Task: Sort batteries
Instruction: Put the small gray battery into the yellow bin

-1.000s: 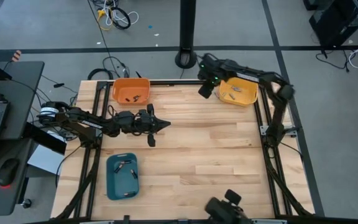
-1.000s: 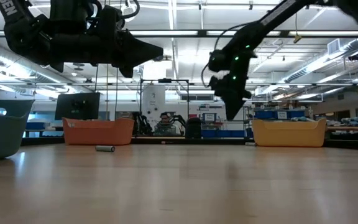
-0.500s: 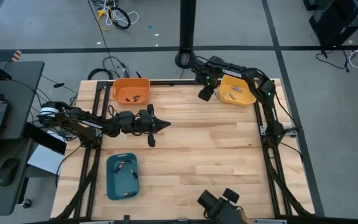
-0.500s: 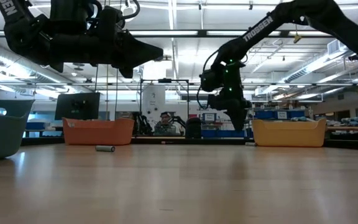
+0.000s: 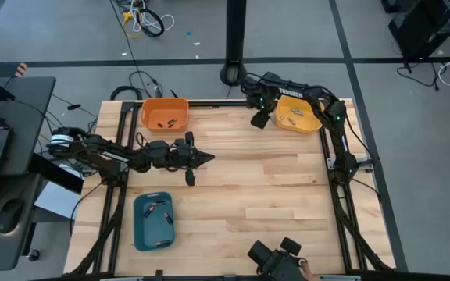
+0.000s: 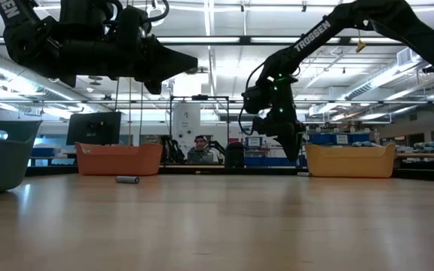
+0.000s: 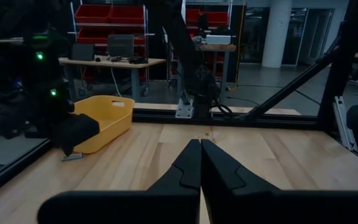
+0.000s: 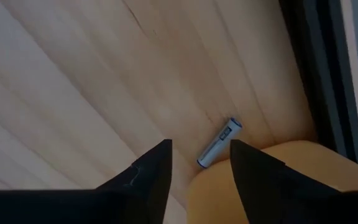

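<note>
A small silvery-blue battery [image 8: 219, 143] lies on its side on the wood, close to the outer wall of the yellow tray [image 5: 311, 125]. My right gripper [image 8: 201, 155] hovers above it, open, with one finger on each side and touching nothing; in the high view it [image 5: 258, 119] is at the yellow tray's left corner. My left gripper [image 5: 207, 158] is shut and waits mid-table, raised off the wood. Another battery [image 6: 127, 179] lies on the table in front of the orange tray [image 6: 119, 159]. More batteries [image 5: 291, 119] lie in the yellow tray.
The orange tray [image 5: 165, 114] at the far left and the teal tray [image 5: 154, 221] at the near left both hold batteries. Bare wood fills the middle and right of the table [image 5: 272, 195]. A dark device [image 5: 276, 257] sits at the near edge. The black frame rail [image 5: 330, 156] runs along the right.
My right gripper has come down toward the table beside the yellow tray's left corner, and its arm has swung in lower over the far edge. The left arm has kept still.
</note>
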### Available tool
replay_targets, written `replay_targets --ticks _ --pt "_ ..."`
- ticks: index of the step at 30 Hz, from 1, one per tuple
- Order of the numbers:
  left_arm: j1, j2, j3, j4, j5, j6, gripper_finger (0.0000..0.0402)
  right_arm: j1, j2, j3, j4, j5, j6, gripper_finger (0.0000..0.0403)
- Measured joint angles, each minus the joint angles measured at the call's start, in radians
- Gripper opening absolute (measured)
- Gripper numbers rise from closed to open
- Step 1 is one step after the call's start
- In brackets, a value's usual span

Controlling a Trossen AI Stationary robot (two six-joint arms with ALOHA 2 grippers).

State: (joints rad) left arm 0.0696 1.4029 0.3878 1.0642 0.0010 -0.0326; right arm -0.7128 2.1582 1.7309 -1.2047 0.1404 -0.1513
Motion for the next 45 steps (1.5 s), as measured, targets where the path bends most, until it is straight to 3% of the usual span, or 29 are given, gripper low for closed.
replay_targets --ticks 5,19,25,35,45 --pt "0.0 0.0 0.0 -0.009 0.0 0.001 0.001 -0.003 0.0 -0.046 0.037 0.069 -0.028 0.0183" --pt "0.0 0.0 0.0 -0.012 0.0 0.002 0.001 -0.043 -0.006 -0.168 0.203 0.08 -0.056 0.0161" --pt "0.0 0.0 0.0 -0.012 0.0 0.002 0.001 -0.047 -0.005 -0.171 0.205 0.002 -0.05 0.0144" --pt "0.0 0.0 0.0 -0.017 0.0 0.002 0.001 -0.031 -0.004 -0.172 0.199 -0.022 -0.059 0.0101" --pt "0.0 0.0 0.0 -0.021 0.0 0.002 0.001 -0.02 -0.003 -0.173 0.198 -0.039 -0.116 0.0022"
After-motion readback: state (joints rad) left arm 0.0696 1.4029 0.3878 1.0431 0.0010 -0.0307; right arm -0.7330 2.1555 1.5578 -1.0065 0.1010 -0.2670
